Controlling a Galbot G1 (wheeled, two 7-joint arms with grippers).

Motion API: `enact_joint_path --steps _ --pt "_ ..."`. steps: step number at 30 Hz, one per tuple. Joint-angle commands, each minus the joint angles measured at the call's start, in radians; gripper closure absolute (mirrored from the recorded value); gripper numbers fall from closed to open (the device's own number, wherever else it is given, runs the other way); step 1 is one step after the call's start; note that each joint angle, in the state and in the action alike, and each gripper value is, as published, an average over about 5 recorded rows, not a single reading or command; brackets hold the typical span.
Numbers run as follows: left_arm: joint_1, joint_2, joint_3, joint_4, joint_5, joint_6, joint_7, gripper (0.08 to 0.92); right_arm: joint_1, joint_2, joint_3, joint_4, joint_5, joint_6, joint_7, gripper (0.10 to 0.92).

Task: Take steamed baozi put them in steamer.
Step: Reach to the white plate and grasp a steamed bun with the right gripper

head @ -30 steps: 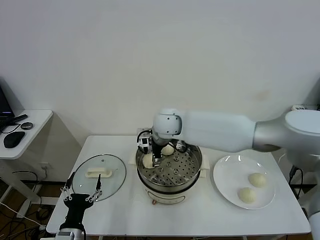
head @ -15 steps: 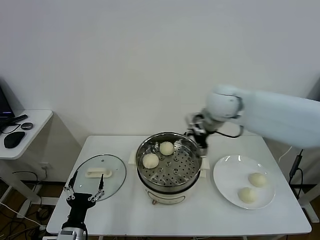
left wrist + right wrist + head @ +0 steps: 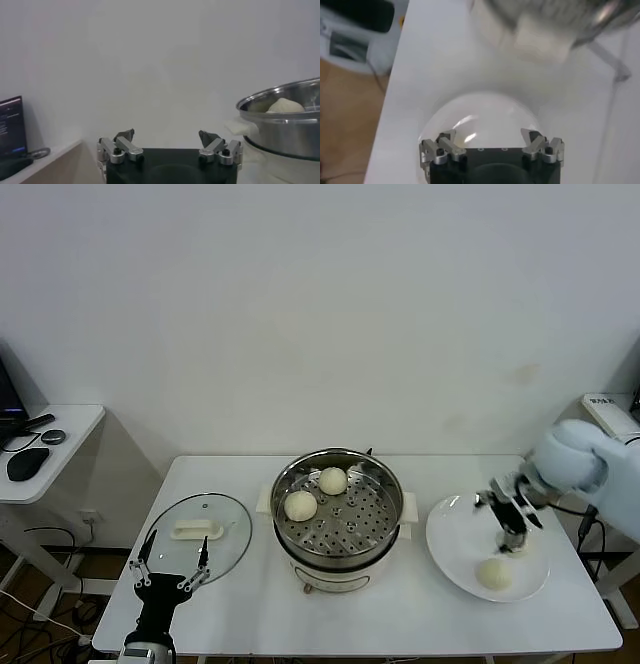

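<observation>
Right pincer (image 3: 510, 524) hangs over the white plate (image 3: 450, 529) at the right end of the white counter (image 3: 420, 614) in the head view, its fingers apart and holding nothing. One steamed baozi (image 3: 493, 573) lies on the plate just in front of the pincer; whether another sits beneath the pincer cannot be told. At the counter's middle stands the steamer (image 3: 340, 524), a shiny steel pot on a white base, with two more baozi (image 3: 300, 505) (image 3: 333, 480) resting on its perforated floor toward the left and rear. A flat glass lid (image 3: 200, 534) lies on the counter to the steamer's left. The left pincer (image 3: 170, 569) waits raised at the counter's front left edge, near the lid, its fingers spread and empty

From the left wrist, the left pincer (image 3: 170, 145) shows its two fingertips wide apart against a pale wall, with the steamer's steel rim (image 3: 285, 125) off to one side and a baozi (image 3: 285, 105) peeking above it

From the right wrist, the right pincer (image 3: 492, 145) has its fingers apart above the plate (image 3: 480, 115), and the steamer's base (image 3: 540, 40) appears blurred beyond
</observation>
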Motion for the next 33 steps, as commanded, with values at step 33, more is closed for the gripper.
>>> enact_joint_path --steps 33 --pt "0.021 -0.009 -0.021 0.006 0.007 -0.008 -0.003 0.177 -0.479 0.098 0.324 -0.164 -0.163 -0.009 0.147 0.253"
